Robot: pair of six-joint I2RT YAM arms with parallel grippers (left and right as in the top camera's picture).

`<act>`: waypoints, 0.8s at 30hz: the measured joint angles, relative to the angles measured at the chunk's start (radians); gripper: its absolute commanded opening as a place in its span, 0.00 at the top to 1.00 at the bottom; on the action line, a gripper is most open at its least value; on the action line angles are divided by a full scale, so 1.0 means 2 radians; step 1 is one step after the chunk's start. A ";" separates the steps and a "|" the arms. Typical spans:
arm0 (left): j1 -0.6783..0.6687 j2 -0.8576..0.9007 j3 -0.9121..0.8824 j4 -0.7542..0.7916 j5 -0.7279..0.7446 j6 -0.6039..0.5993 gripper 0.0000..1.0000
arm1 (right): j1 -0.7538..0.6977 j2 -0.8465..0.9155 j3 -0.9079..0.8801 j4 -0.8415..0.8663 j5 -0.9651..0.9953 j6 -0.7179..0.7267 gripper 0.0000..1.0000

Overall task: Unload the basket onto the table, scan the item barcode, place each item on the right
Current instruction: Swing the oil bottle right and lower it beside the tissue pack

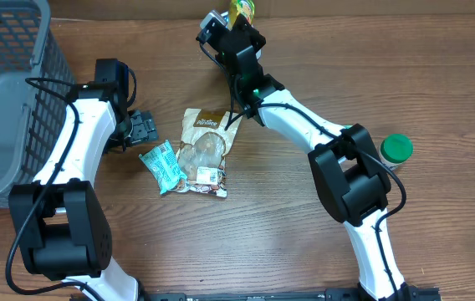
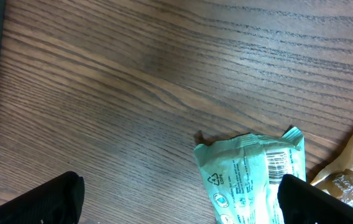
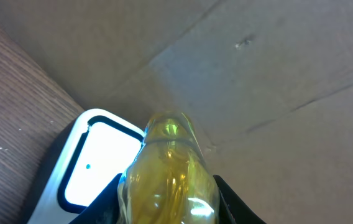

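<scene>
R gripper (image 1: 236, 21) is at the far edge of the table (image 1: 288, 226) w/ a yellow item (image 1: 242, 9) at its tip, beside a scanner (image 1: 211, 21). L gripper (image 1: 144, 128) sits just left of a teal packet (image 1: 160, 166), which touches a brown snack bag (image 1: 204, 150). Grey basket (image 1: 3, 92) far left; green-lidded jar (image 1: 396, 149) at right.

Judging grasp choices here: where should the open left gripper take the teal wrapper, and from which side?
Probably from above, on the crimped end of the teal wrapper by its barcode. It lies flat on the table, barcode up, so the left gripper pinching across that thin end alone looks easiest and leaves the barcode uncovered.
</scene>
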 measured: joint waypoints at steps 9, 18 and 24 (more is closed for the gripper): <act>0.000 0.000 0.000 0.000 0.000 0.000 0.00 | -0.009 -0.003 0.000 -0.020 0.009 0.059 0.80; 0.000 0.000 0.000 0.000 0.000 0.000 0.00 | -0.010 -0.125 0.000 -0.239 0.006 0.187 0.80; 0.000 -0.001 0.000 0.000 0.000 0.000 0.00 | -0.047 -0.241 0.010 -0.492 -0.013 0.333 0.81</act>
